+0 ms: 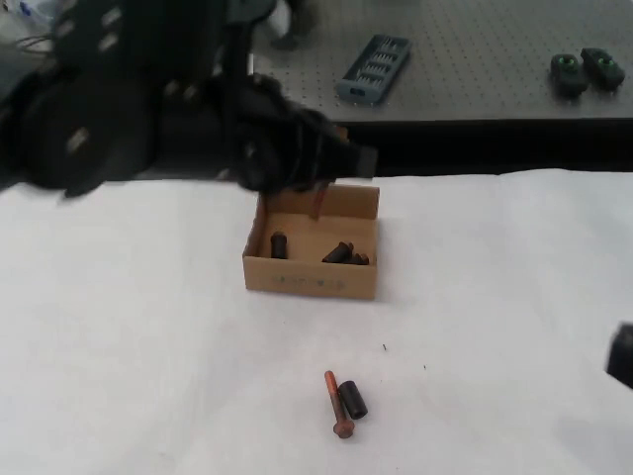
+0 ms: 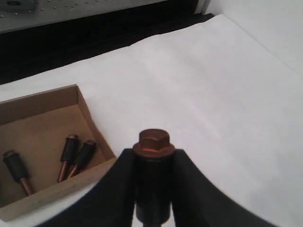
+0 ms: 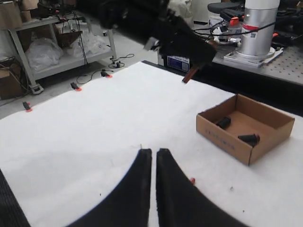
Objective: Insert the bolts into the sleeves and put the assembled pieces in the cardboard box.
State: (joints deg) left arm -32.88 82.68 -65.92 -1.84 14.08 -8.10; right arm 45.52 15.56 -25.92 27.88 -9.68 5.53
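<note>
My left gripper [image 2: 152, 189] hangs by the far rim of the cardboard box [image 1: 312, 282], clamped on a sleeved bolt [image 2: 152, 146]. Three assembled pieces [image 1: 341, 253] lie inside the box. A loose bolt [image 1: 336, 404] and sleeve [image 1: 352, 399] lie side by side before it on open white cloth [image 1: 148, 346]. Right of the box, my right gripper [image 3: 154, 179] is closed and empty.

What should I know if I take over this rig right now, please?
Left gripper: shut on an assembled piece, above the box's far edge.
Right gripper: shut, empty, over the bench.
Done: three pieces lie in the box.
Left: drop the held piece in; then probably join the loose bolt and sleeve, lying side by side in front of the box, and box them.
</note>
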